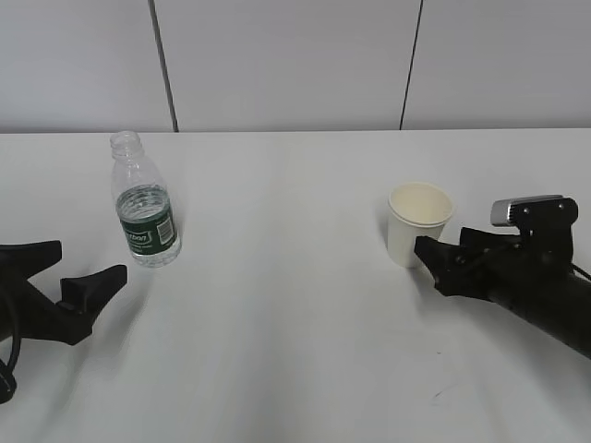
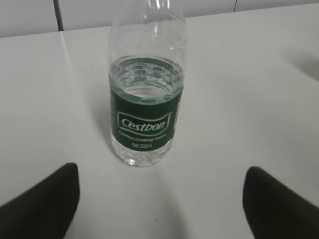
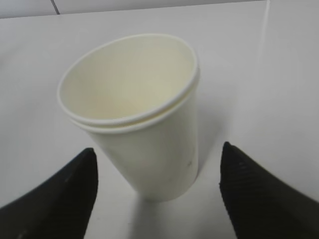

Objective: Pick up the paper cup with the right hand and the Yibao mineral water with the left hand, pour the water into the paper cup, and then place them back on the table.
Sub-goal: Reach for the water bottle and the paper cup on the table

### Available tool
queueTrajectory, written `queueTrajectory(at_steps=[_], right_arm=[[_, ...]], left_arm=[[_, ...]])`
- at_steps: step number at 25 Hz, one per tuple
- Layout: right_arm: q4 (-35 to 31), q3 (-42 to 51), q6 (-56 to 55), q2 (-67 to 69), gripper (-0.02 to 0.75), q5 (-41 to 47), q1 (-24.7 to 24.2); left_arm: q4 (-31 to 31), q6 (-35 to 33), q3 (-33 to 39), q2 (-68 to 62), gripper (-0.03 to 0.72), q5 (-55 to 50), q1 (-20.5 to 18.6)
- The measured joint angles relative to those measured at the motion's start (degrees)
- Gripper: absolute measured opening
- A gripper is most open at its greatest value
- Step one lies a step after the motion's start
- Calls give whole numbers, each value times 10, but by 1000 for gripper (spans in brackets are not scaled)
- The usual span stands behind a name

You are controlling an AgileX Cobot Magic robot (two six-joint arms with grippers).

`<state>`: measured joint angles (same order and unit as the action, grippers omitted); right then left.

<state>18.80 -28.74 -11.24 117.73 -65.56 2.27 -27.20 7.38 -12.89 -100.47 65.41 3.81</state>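
On the white bench (image 1: 295,305), the bottle (image 1: 145,200) stands just ahead of the left pincer (image 1: 69,268), spread wide. The paper cup (image 1: 417,223) stands just before the right pincer's (image 3: 159,199) wide tips, unheld.

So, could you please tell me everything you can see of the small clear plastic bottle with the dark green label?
The small clear plastic bottle with the dark green label stands upright on the plain white tabletop, at the left of the exterior view. It has no cap; its ridged body holds clear water up to about the label's top edge. White lettering reads "Cestbon". Nothing grips it: the left gripper sits just short of it, jaws open.
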Motion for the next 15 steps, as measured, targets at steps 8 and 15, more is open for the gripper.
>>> queueTrajectory(at_steps=[8,15], right_arm=[[16,-39,0,32,595,-1,11],[16,-73,0,63,595,-1,21]], left_arm=[[0,0,0,0,594,0,0],[0,0,0,0,594,0,0]])
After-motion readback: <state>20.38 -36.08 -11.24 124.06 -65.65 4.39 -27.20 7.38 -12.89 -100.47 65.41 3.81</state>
